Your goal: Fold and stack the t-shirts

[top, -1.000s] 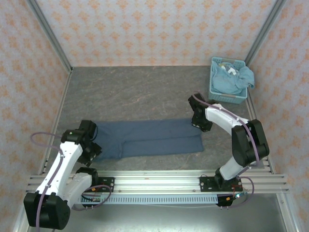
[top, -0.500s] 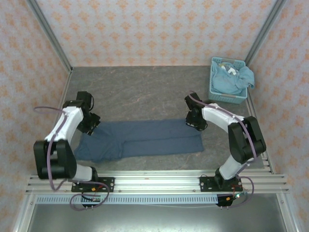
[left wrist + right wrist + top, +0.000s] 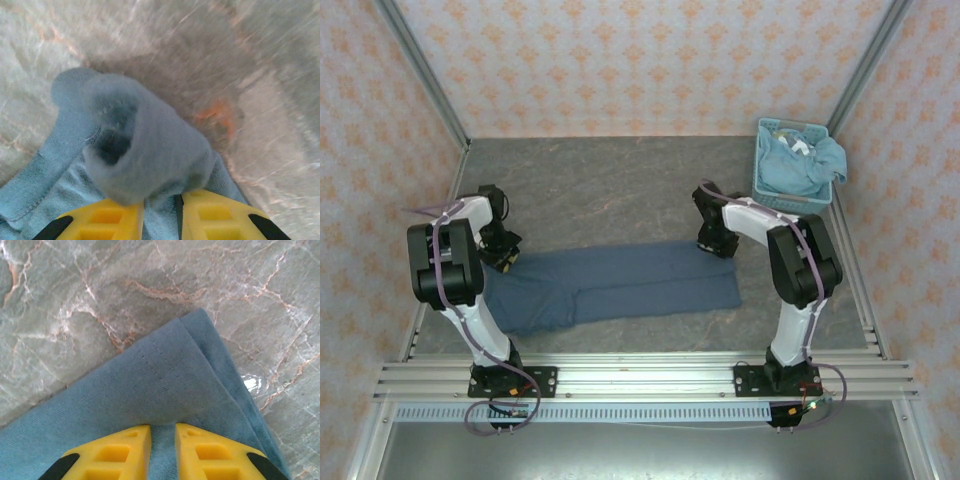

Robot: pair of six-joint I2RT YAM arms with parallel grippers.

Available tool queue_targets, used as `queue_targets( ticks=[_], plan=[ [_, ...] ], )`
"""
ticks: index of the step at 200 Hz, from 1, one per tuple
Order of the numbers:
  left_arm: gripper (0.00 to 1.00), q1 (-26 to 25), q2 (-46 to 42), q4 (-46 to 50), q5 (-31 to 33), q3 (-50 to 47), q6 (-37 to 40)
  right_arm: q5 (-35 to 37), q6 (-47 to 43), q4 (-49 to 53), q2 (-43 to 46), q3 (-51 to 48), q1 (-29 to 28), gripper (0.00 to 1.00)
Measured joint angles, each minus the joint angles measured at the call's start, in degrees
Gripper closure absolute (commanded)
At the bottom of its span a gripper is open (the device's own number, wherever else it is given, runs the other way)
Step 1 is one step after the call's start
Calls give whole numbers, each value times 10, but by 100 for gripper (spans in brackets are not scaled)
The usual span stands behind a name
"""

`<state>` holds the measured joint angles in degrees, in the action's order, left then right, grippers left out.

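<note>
Overhead camera first: looking down on a dark slate-blue t-shirt [image 3: 620,285] lying flattened in a long band across the near half of the grey bench [image 3: 600,180], between the two arms. Finding the left pincer [image 3: 504,256] lowered onto the band's far left corner and the right pincer [image 3: 717,244] lowered onto its far right corner, both touching cloth. Noting lighter blue t-shirts [image 3: 802,165] heaped in a basket [image 3: 790,205] at the far right corner of the bench, one spilling over the rim, well apart from the dark shirt.

Left wrist camera next: facing a bunched, rounded fold of the dark shirt [image 3: 150,150] rising just ahead of the yellow fingers [image 3: 105,220]. Seeing the left pincer [image 3: 159,205] drawn nearly together, pinching cloth in the narrow gap. Showing marbled bench [image 3: 260,70] behind, blurred.

Right wrist camera last: looking along a neat doubled corner of the dark shirt [image 3: 155,380] lying flat on the veined bench [image 3: 100,285]. Seeing the right pincer [image 3: 162,432] nearly pressed together, pinching that cloth between its yellow fingers [image 3: 215,455].
</note>
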<state>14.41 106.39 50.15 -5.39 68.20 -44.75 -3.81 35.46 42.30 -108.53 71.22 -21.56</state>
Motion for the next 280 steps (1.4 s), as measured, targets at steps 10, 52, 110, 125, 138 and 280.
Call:
queue_targets(
  ticks=[10,52,110,125,138,280],
  plan=[
    [75,-1,16,4,1,17,6,-1,5,5,-7,9,3,80],
    [62,-2,90,33,-19,124,29,-7,23,27,-40,59,26,79],
    [36,-42,174,9,-46,300,74,-8,37,49,-101,160,64,72],
    [36,-50,151,7,-37,303,78,-6,30,49,-100,169,66,68],
    [37,-51,108,9,-27,285,78,-5,22,49,-98,177,64,65],
    [42,-9,-218,12,-139,-200,-18,-70,-32,13,49,39,-12,58]
  ],
)
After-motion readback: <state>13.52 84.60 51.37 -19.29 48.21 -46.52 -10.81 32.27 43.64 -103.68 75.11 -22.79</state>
